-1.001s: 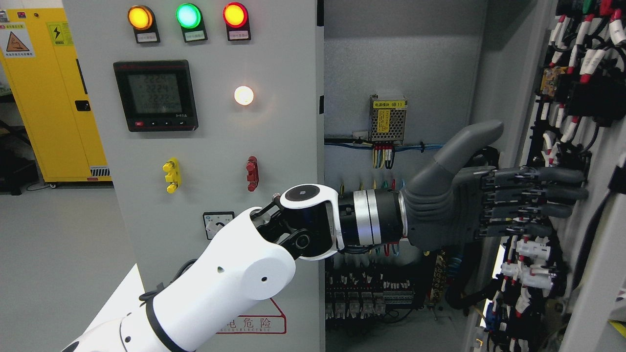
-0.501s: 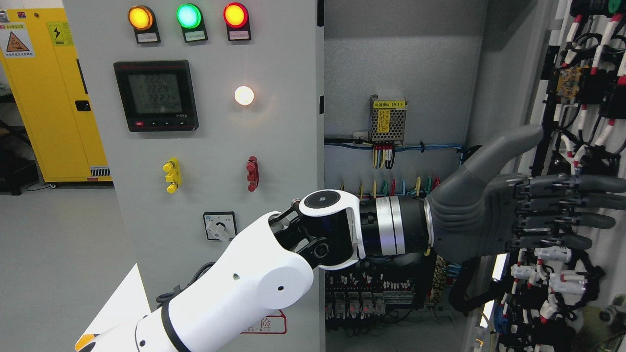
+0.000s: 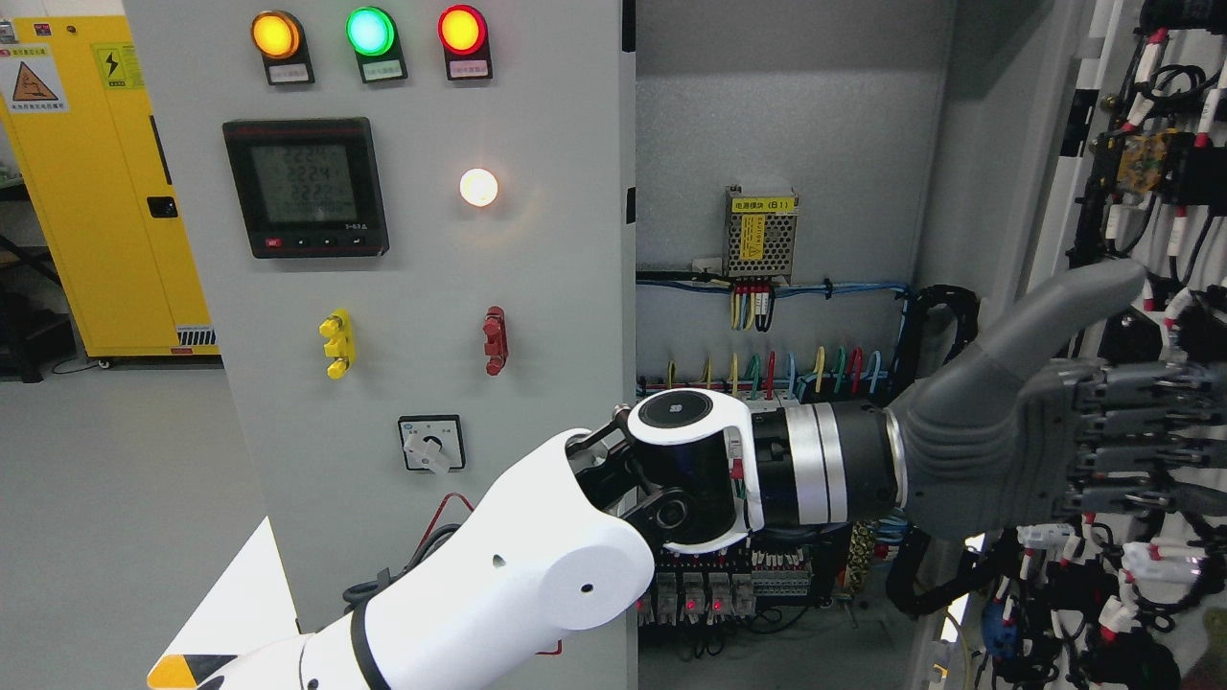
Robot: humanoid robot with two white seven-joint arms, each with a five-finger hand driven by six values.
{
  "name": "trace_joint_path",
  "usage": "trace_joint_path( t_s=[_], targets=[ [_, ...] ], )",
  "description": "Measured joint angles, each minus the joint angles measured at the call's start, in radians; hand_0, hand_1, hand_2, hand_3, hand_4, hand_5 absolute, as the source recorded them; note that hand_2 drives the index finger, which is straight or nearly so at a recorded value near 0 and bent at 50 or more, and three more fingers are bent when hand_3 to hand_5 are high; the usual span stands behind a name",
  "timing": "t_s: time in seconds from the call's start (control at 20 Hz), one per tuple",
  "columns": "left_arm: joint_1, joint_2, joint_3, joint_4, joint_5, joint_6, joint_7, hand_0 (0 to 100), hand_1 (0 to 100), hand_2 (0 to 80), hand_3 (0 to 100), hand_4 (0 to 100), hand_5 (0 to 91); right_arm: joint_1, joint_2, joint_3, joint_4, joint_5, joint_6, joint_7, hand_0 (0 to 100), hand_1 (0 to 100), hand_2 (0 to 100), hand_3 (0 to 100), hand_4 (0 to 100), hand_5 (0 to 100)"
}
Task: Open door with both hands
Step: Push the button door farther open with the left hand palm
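Left hand (image 3: pixel 1054 431) reaching across the open cabinet, 4 fingers (image 3: pixel 1131 422) straight and apart from the raised thumb, clasping nothing. Right of the hand and against its fingertips: the wired inner face of the door (image 3: pixel 1165 287), swung wide, long axis upright. Judged nearer arm: left; right hand out of view. Likely push further rightward.
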Motion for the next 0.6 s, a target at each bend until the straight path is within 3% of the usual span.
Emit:
trace_joint_path(
  t_s=[0.6],
  targets=[
    [-0.020, -0.085, -0.037, 0.062, -0.022, -0.020, 0.019, 0, 0, 0.0, 0, 0, 0.0, 0.000, 0.000, 0.000, 0.000, 0.000, 0.000, 0.000, 21, 7, 0, 0, 0, 0]
  ],
)
